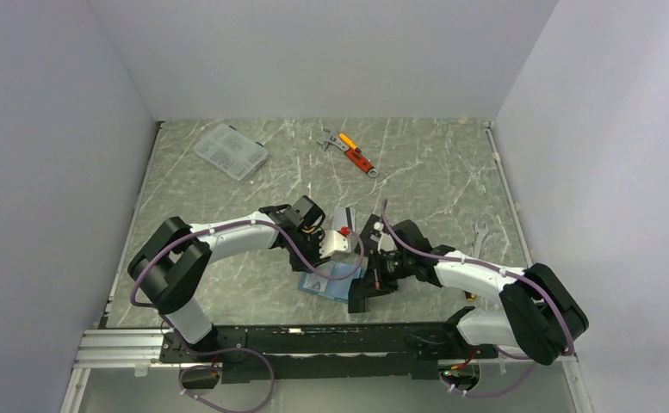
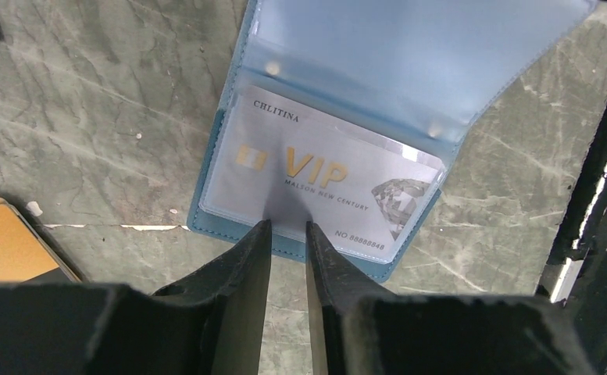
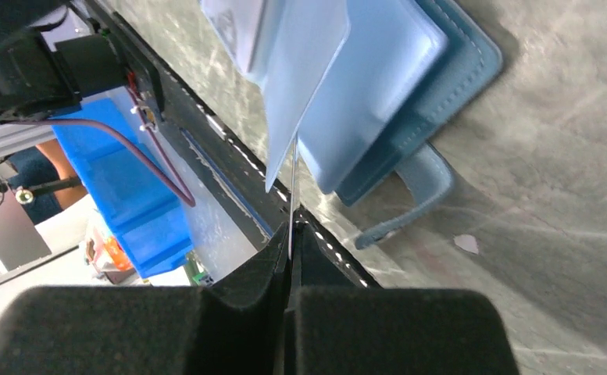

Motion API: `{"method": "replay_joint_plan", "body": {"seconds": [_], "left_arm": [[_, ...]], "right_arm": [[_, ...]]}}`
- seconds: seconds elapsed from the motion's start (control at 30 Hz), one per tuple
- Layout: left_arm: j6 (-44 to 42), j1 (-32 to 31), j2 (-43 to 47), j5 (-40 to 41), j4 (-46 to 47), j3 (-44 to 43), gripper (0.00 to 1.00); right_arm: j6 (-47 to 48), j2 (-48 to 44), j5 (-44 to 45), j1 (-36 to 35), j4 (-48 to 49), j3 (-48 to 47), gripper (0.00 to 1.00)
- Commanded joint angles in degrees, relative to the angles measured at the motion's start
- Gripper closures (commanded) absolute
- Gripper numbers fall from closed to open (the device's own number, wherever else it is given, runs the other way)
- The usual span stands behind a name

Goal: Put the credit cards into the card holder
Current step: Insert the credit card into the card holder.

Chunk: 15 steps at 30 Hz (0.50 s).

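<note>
The teal card holder (image 2: 308, 251) (image 1: 335, 282) lies open on the table. A silver-grey credit card (image 2: 323, 183) printed "VIP" sits inside its clear lower pocket. My left gripper (image 2: 288, 228) (image 1: 331, 258) hovers at the holder's near edge, its jaws slightly apart, open, with nothing between them. An orange-gold credit card (image 2: 7, 246) lies on the table to the left. My right gripper (image 3: 291, 232) (image 1: 370, 280) is shut on the thin edge of the holder's light-blue pocket flap (image 3: 304, 78), holding it lifted off the rest of the holder (image 3: 409, 86).
A clear plastic parts box (image 1: 230, 151) sits at the back left and an orange-handled tool (image 1: 356, 157) at the back middle. A wrench (image 1: 477, 237) lies on the right. The black front rail (image 1: 313, 337) runs just in front of the holder, with a blue bin (image 3: 128, 195) beyond it.
</note>
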<state>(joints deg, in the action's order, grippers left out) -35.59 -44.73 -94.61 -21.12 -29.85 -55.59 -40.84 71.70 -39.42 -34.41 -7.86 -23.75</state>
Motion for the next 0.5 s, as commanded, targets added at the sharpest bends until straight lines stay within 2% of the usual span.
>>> {"method": "replay_joint_plan", "body": {"seconds": [0.0,0.27,0.47], "left_arm": [[-3.09,-0.23,0.99,-0.86,-3.08,-1.01,0.73],[-9.65,1.71,3.55,-3.23,-7.33,-0.48,0.67],[-14.79,4.22,5.58,-7.71,-12.74,-1.93,0.69]], "right_arm": [[-1.04,1.15,-1.21,-0.21,4.4,-4.15,1.0],[-1.66,7.66,-0.54,-0.67,7.5,-8.0,1.0],[-3.75,12.5,-0.9,-1.21,13.28,-10.02,1.0]]}}
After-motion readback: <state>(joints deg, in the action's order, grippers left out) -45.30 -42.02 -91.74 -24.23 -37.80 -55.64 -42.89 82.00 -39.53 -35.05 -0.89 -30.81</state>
